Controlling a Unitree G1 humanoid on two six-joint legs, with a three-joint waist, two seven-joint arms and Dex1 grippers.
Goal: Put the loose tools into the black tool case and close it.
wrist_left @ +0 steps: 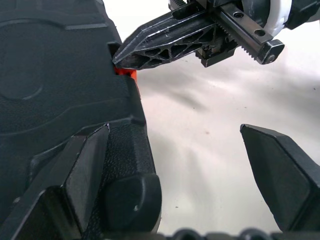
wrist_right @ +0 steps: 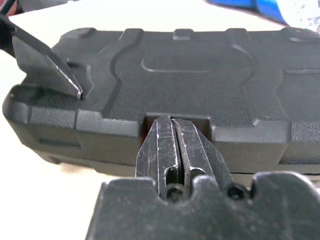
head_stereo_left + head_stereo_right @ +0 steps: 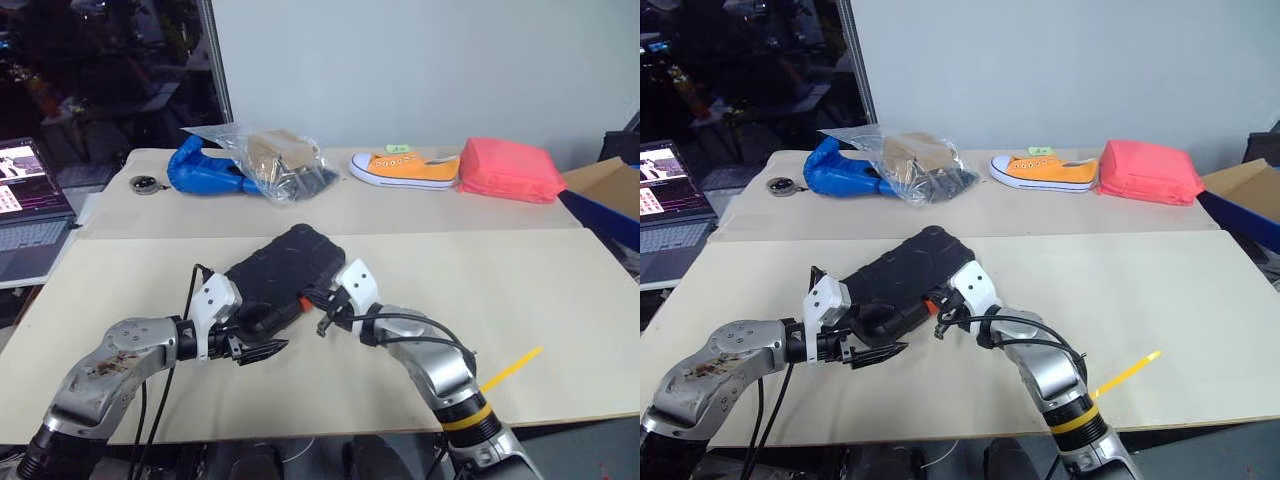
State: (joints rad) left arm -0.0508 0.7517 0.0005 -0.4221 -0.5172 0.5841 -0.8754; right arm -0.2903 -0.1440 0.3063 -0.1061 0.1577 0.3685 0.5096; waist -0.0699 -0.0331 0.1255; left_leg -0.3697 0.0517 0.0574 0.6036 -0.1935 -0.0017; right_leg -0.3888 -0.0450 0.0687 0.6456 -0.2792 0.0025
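Note:
The black tool case (image 3: 290,262) lies with its lid down on the near table, one short end toward me. No loose tools are in view. My right gripper (image 2: 172,131) is shut, and its tips press into the notch in the case's front edge, right at the small orange latch (image 1: 126,74). My left gripper (image 1: 174,129) stands open at the case's near corner. One of its fingers (image 1: 82,172) rests against the textured shell, the other (image 1: 280,172) hangs over bare table. The left wrist view has the right gripper's closed tips (image 1: 122,56) touching the case edge.
On the far table lie a blue bag (image 3: 205,172), a clear plastic bag (image 3: 285,165) of items, an orange shoe (image 3: 405,168) and a pink pouch (image 3: 508,170). A laptop (image 3: 30,205) sits at the left, and a yellow strip (image 3: 510,370) lies near the front right.

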